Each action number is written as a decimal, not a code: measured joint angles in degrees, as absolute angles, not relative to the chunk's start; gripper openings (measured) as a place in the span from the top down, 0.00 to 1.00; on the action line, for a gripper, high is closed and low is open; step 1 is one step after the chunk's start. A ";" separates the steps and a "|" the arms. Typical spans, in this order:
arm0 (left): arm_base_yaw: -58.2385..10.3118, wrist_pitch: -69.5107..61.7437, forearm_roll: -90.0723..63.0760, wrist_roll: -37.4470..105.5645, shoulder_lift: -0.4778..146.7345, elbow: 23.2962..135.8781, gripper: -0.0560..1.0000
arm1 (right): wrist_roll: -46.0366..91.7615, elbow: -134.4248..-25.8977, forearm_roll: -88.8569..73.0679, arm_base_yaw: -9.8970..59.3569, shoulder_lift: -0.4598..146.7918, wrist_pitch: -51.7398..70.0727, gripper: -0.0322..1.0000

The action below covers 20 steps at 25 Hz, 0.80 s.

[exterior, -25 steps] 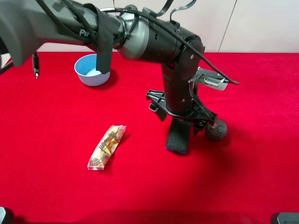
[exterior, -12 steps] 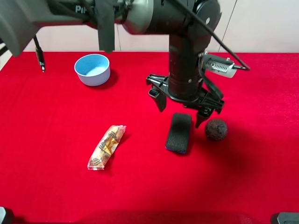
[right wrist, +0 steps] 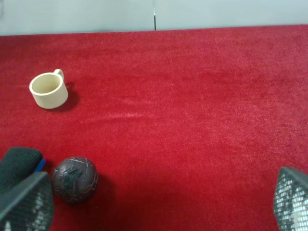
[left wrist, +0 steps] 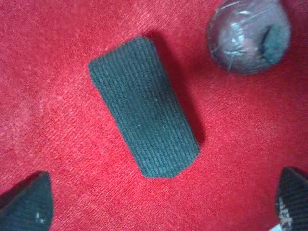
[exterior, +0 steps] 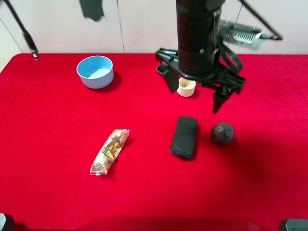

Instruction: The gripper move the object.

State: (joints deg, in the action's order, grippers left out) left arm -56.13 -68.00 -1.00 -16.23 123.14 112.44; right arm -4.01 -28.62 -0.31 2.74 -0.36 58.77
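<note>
The sponge [exterior: 184, 136], dark green-black on top with a blue underlayer, lies flat on the red cloth beside a dark ball [exterior: 222, 133]. My left gripper [exterior: 195, 94] hangs open and empty well above the sponge, its thin black fingers spread wide. In the left wrist view the sponge [left wrist: 144, 126] lies free between the open gripper's [left wrist: 160, 202] fingertips [left wrist: 26, 204], with the ball [left wrist: 249, 33] close by. My right gripper [right wrist: 159, 202] is open and empty; its view shows an end of the sponge [right wrist: 19, 163] and the ball [right wrist: 75, 179]. The right gripper does not show in the high view.
A cream cup [exterior: 186, 87] stands behind the sponge, under the left arm. A blue bowl [exterior: 95, 71] is at the back left. A clear-wrapped snack packet [exterior: 109, 151] lies left of the sponge. The red cloth [exterior: 269, 183] covers the table.
My left gripper has risen straight up off the sponge, fingers open. The sponge stays flat where it lay. The cream cup has come into view behind it.
</note>
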 joint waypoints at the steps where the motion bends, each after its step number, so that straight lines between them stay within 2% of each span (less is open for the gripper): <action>1: -56.13 -68.05 -0.95 -15.64 122.28 112.44 0.07 | -4.01 -28.62 -0.31 2.74 -0.36 58.77 0.30; 13: -56.13 -68.15 0.61 -9.39 113.33 112.33 0.07 | -4.01 -28.62 -0.46 2.74 -0.36 58.77 0.30; 20: -56.13 -68.15 3.02 -8.09 107.31 106.85 0.07 | -4.01 -28.62 -0.46 2.74 -0.36 58.77 0.30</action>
State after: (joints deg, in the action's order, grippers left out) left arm -56.13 -68.15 3.02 -8.09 107.31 106.85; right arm -4.01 -28.62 -0.46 2.74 -0.36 58.77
